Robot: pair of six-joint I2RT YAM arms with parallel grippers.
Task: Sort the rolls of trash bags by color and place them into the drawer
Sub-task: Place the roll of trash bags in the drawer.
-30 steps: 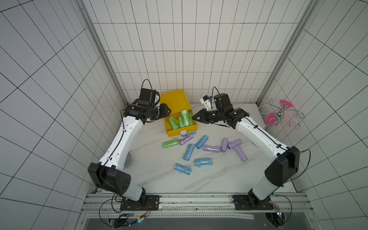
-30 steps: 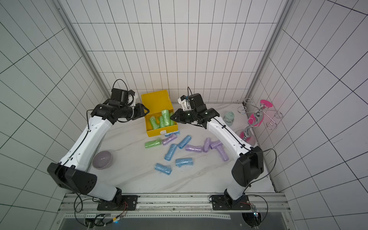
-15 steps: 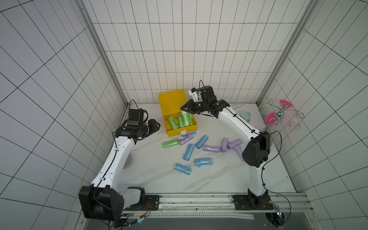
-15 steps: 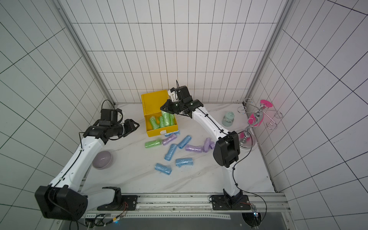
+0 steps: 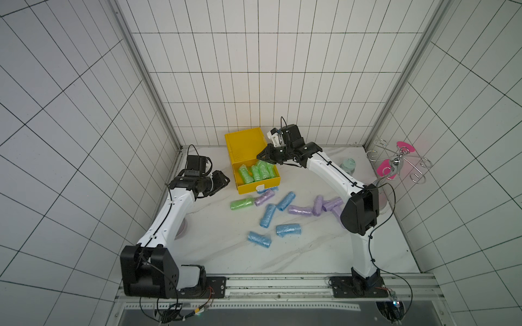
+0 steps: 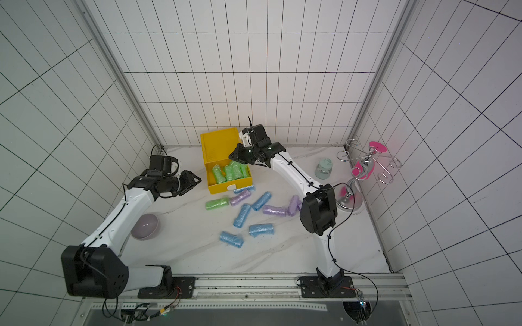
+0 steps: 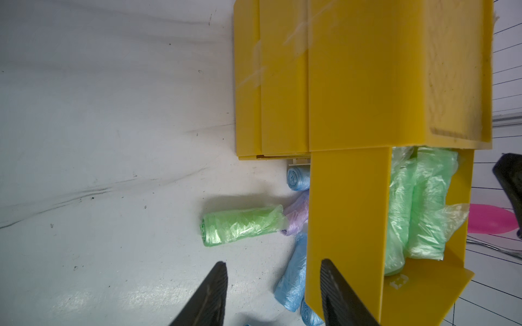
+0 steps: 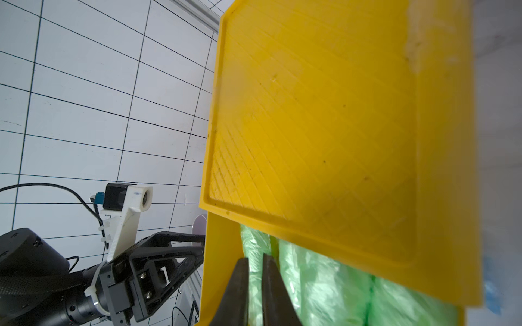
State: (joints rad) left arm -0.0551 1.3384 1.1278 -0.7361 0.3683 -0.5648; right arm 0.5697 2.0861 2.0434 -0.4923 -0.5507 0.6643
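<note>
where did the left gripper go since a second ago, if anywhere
Yes. The left gripper has drawn back from the side of the yellow cabinet toward the near edge of the table, and now sits just off the pulled-out drawer.

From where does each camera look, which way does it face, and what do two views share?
Both top views: high over the base rail, looking down at the table, the yellow drawer, the left arm and right arm.
Left wrist: low over the table, facing the drawer's side; the open left gripper shows.
Right wrist: above the drawer, facing the green rolls inside; the nearly closed right gripper shows.
Shared: both wrist views see those green rolls.
</note>
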